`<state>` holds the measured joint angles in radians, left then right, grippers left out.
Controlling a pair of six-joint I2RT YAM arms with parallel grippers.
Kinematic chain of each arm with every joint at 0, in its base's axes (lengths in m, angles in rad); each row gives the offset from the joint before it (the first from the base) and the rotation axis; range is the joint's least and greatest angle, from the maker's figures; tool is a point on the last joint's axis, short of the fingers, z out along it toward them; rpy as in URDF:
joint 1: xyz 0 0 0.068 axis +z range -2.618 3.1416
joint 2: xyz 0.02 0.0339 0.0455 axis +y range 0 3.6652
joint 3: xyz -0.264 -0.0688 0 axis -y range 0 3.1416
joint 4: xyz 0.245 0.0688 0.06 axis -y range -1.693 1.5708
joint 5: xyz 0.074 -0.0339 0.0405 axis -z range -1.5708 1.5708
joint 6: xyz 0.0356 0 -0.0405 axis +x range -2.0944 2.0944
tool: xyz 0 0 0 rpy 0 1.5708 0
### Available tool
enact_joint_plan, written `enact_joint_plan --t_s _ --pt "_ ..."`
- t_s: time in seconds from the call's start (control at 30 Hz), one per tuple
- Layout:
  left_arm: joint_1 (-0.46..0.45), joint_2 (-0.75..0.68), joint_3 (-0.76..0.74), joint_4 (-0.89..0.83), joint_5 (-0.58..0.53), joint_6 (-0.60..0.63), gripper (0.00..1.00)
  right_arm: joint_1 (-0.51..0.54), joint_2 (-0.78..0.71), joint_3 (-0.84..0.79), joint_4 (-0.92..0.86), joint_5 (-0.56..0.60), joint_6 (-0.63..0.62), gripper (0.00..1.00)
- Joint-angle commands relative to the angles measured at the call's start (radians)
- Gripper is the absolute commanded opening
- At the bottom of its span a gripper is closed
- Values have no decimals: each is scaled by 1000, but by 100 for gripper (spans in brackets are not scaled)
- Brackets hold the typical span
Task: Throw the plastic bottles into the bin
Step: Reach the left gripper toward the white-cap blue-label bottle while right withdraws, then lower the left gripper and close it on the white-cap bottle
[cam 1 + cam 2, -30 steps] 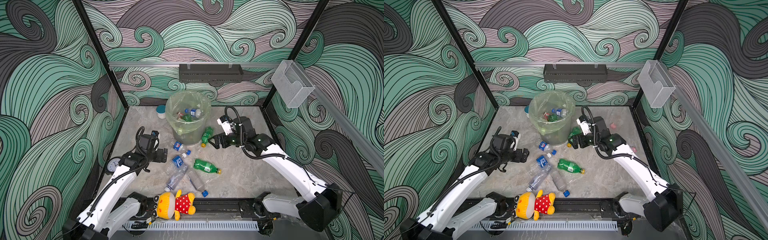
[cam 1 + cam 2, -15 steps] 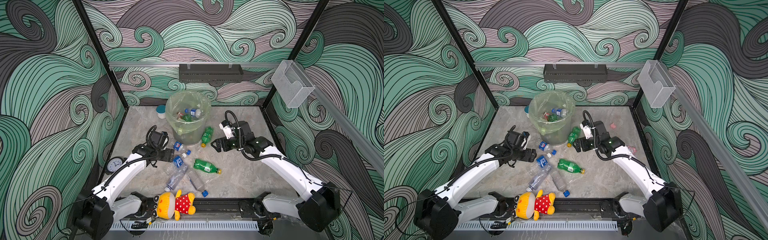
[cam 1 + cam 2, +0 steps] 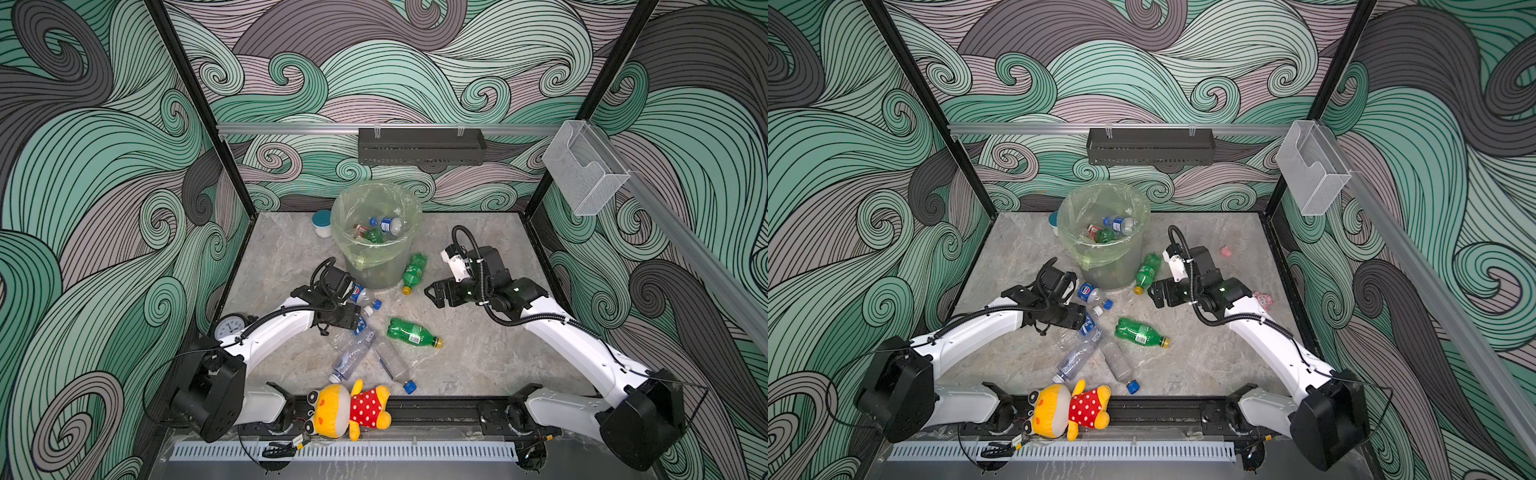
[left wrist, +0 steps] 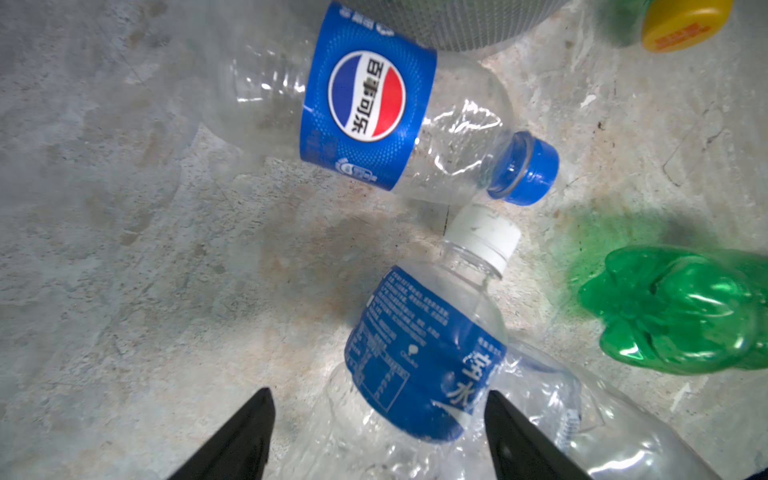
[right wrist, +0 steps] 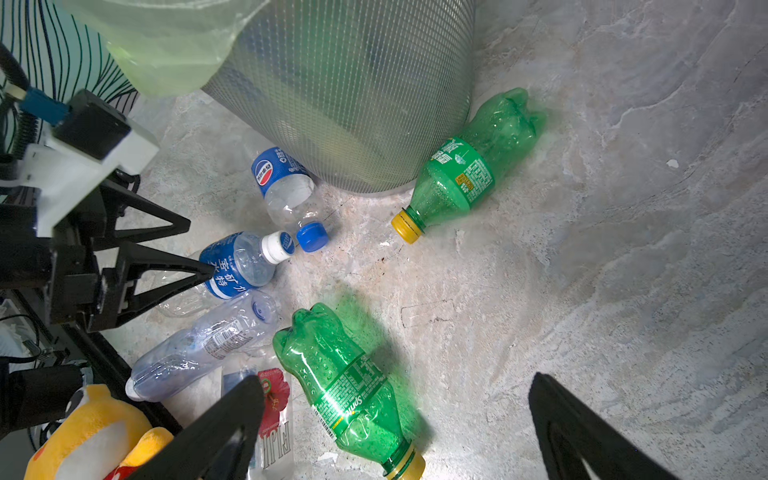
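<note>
The desk (image 3: 478, 353) carried a scatter of bottles on their sides between the bin (image 3: 374, 272) and my arm bases. The bin stood at the back with a few bottles (image 3: 386, 224) already lying in its liner. I judged the job partly done, with the left arm in the middle of a pick.

The right pincer (image 3: 432, 296) hung spread wide and empty above the desk, near the green bottle (image 3: 413, 272) that lay against the bin's foot. The left pincer (image 4: 378, 395) was low at the desk, its jaws spread to either side of the white-capped bottle (image 4: 424, 353). In the right wrist view one of its fingers (image 5: 195, 272) touched the blue label. I could not see both sides pressing, so I counted that bottle as straddled, not gripped. It lay against a crushed clear bottle (image 3: 353, 357). Its cap was just beside the blue cap of the Pepsi bottle (image 4: 365, 99), which rested against the bin wall.

Next, as I read it, the left jaws had to come together on the labelled middle, firmly enough that the thin plastic would not slip out. Then the bottle needed lifting clear of its neighbours, carrying over the rim and letting go. After that the right arm could take the green bottle nearest it.
</note>
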<state>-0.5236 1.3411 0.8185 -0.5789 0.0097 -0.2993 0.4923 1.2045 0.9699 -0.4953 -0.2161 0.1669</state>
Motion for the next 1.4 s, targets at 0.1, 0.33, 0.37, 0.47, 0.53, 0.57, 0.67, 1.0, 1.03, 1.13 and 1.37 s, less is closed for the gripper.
enact_joint_plan --t_s 0.1,0.33,0.37,0.47,0.53,0.57,0.67,1.0,1.03,1.13,1.37 --pt "-22 45 -15 41 19 -19 78 -8 -32 -27 14 15 4 100" --pt "-27 94 -31 54 15 -23 73 -8 -42 -28 14 19 9 100" --pt "-29 106 -34 56 13 -26 73 -8 -43 -29 14 20 11 100" --pt "-32 123 -42 60 13 -33 70 -10 -44 -32 12 23 15 100" --pt "-33 129 -48 59 13 -37 67 -10 -46 -34 13 24 17 100" --pt "-35 130 -50 59 12 -39 66 -9 -48 -37 14 26 19 100" --pt "-38 123 -64 63 3 -45 63 -9 -51 -40 12 27 20 100" --pt "-39 21 -81 27 -93 -84 54 -10 -59 -43 8 33 26 100" --pt "-39 6 -79 19 -104 -87 54 -9 -61 -43 5 33 26 100" --pt "-39 -51 -79 -9 -149 -104 53 -9 -63 -43 2 35 26 100" --pt "-38 -264 -97 -52 -221 -133 52 -9 -64 -45 -1 37 25 100"
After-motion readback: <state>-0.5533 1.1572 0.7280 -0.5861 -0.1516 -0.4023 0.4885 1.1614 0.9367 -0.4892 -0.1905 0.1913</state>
